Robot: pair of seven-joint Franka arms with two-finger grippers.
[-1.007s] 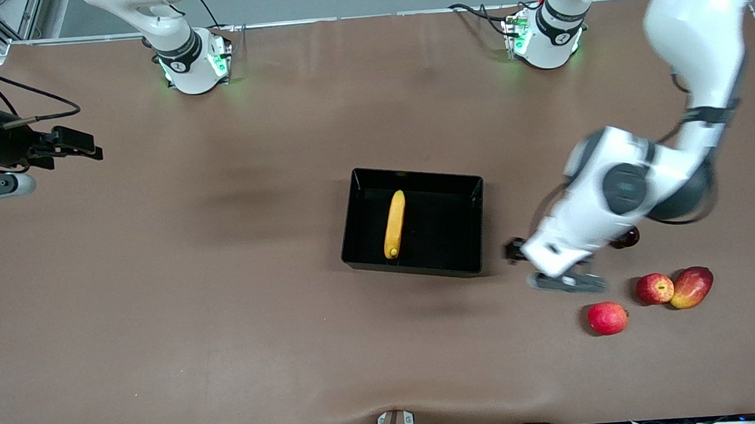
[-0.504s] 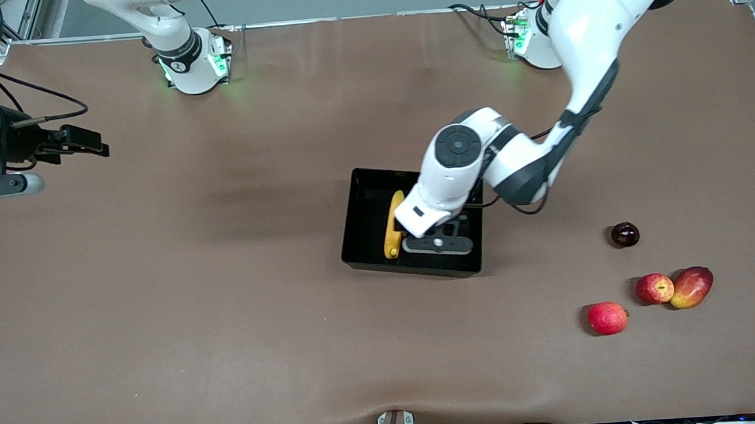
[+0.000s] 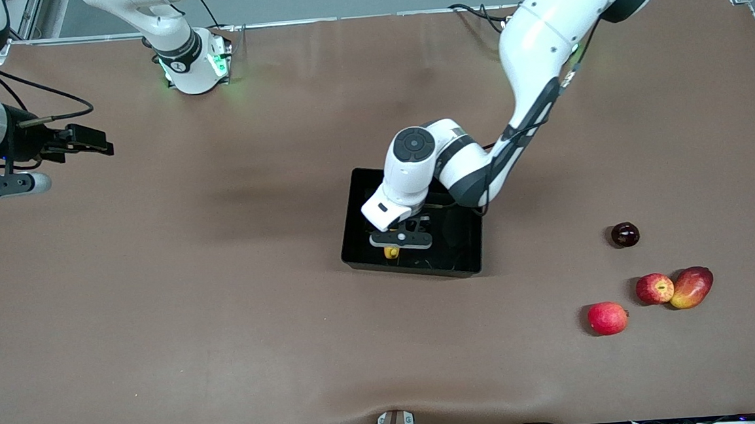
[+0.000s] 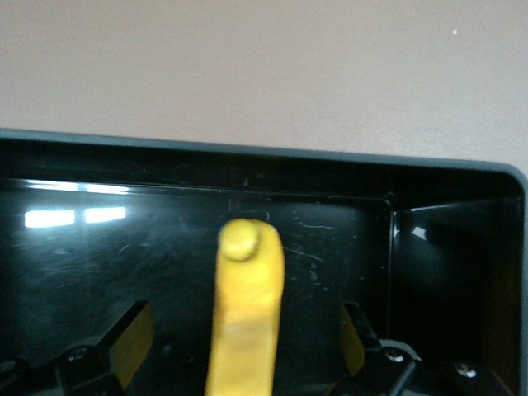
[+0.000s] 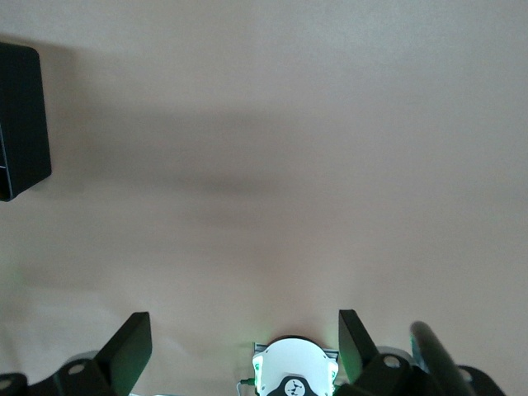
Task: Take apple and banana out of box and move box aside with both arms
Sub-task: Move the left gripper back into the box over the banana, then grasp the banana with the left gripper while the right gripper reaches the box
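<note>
Black box (image 3: pixel 460 259) near the middle of the brown worktop (image 3: pixel 226 313), with the banana (image 3: pixel 391 252) lying inside, in the part toward the right arm's end. Only the banana's tip nearest to the front camera visible from the front, the rest covered by the left arm.

Left gripper (image 3: pixel 401 239) lowered into the box, directly over the banana. In the left wrist view, banana (image 4: pixel 245 318) between the two fingers (image 4: pixel 128 342), with a clear gap on each side; jaws spread apart, not touching the fruit. Box wall (image 4: pixel 247 153) just past the banana's tip there.

Right gripper (image 3: pixel 78 140) up in the air, well apart from the box, over the worktop at the right arm's end; right arm waiting. Jaws released, nothing between them; fingers (image 5: pixel 132 342) wide apart in the right wrist view, one corner of the box (image 5: pixel 23 115) at the edge of that picture.

Apple (image 3: pixel 655 288) on the worktop, well apart from the box, toward the left arm's end and nearer to the front camera than the box. Mango (image 3: pixel 691 286) touching or just beside the apple. Plain red round fruit (image 3: pixel 607 318) near the apple, nearer to the camera. Small dark fruit (image 3: pixel 625 234) farther from the camera than the apple.
</note>
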